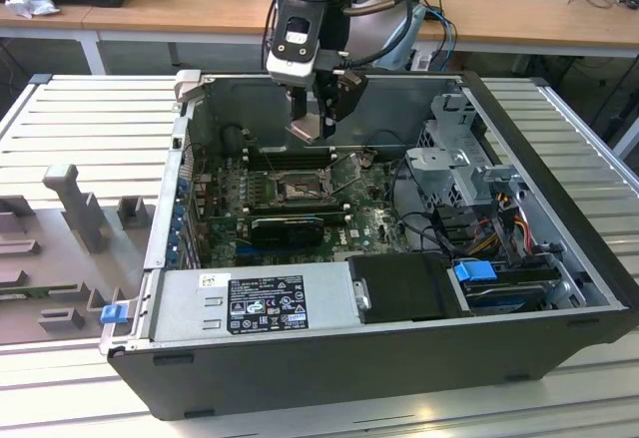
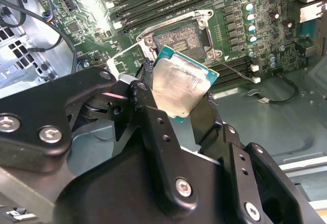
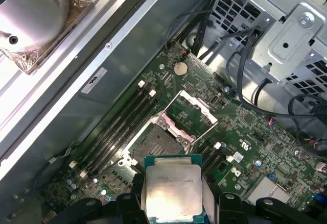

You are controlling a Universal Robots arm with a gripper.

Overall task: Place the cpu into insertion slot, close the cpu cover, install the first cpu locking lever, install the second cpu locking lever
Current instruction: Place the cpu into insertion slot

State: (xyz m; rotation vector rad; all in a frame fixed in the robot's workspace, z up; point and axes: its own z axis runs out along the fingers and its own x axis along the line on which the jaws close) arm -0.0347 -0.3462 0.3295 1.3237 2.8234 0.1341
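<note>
My gripper hangs inside the open computer case, shut on the cpu, a small square chip with a pale silver face. Both wrist views show the cpu clamped by its edges between the black fingers. It is held in the air above the insertion slot, whose dark centre lies bare. The cpu cover, a silver frame with a window, stands swung up beside the socket. A thin locking lever sticks out free at the socket's side.
Long black memory slots run beside the socket, and a black oblong card lies in front of it. The grey power supply box fills the near edge of the case. A metal drive cage and cables stand at the exterior view's right.
</note>
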